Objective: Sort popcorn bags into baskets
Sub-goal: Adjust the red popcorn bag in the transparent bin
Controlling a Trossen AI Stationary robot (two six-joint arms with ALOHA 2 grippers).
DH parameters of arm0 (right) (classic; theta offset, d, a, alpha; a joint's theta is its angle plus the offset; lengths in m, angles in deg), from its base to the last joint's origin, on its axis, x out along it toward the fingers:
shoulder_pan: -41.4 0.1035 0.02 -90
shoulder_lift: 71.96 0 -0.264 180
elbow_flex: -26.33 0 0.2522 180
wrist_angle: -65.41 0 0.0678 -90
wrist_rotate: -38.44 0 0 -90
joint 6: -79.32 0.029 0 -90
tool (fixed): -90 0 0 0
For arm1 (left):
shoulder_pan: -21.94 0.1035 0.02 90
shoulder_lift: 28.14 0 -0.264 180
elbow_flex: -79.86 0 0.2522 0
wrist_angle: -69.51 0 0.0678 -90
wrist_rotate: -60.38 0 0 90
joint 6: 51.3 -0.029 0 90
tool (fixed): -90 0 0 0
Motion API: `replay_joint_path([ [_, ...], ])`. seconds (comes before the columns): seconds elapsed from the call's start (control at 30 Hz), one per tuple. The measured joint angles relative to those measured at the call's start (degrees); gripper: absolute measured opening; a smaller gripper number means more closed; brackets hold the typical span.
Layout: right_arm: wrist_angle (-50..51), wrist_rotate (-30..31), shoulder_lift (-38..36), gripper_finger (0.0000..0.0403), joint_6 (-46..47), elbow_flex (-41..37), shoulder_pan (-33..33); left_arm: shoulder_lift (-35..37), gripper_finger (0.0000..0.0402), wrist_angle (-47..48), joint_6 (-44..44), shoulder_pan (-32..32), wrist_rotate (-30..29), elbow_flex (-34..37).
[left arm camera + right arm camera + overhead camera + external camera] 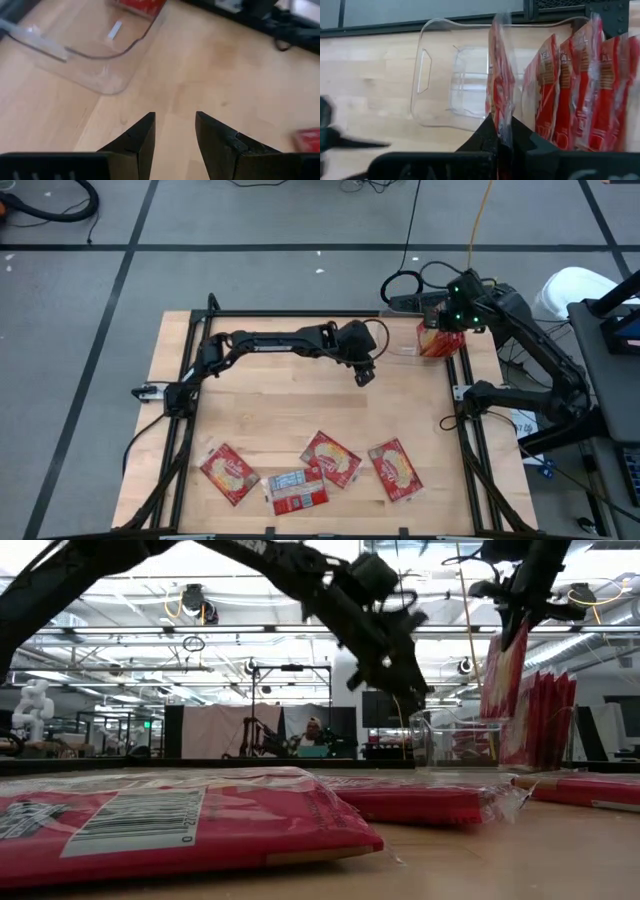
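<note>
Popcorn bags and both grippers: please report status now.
Right gripper shut on a popcorn bag above the clear bin. Left gripper open, empty. Four bags on table. Nothing blocking.

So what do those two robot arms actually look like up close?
Both are dark, slim, jointed arms with black cables trailing along them. The left gripper ends in two black wedge-shaped fingers. The right gripper looks the same, and small green lights glow on that arm's wrist.
</note>
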Motion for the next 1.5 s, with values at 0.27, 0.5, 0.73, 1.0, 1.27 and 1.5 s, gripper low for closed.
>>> replay_joint_path([
  [0.27, -3.58, 4.25, 0.04, 0.0000, 0.37, -3.63, -0.03, 5.31, 0.0145, 7.84, -3.15, 1.75, 1.12, 0.00],
  [0.5, -6.48, 5.15, 0.07, 0.0000, 0.65, -4.46, -0.28, 5.81, 0.0145, 9.96, -6.39, 3.52, 2.37, 0.00],
  [0.73, -8.94, 4.29, -0.04, 0.0000, 1.72, -2.95, -0.28, 5.79, 0.0145, 10.44, -6.64, 5.06, 4.12, 0.00],
  [1.0, -4.99, 7.57, 0.69, 0.0000, 0.49, -3.47, -0.02, 5.79, 0.0145, 10.49, -6.71, 6.00, 5.30, 0.00],
  [1.27, -5.83, 7.13, 0.73, 0.0000, 1.04, -7.08, 0.02, 5.79, 0.0145, 10.55, -6.86, 6.00, 5.89, 0.00],
  [1.5, -7.27, 7.22, 0.71, 0.0000, 0.39, -7.94, 0.02, 5.79, 0.0145, 11.66, -6.84, 6.02, 5.89, 0.00],
])
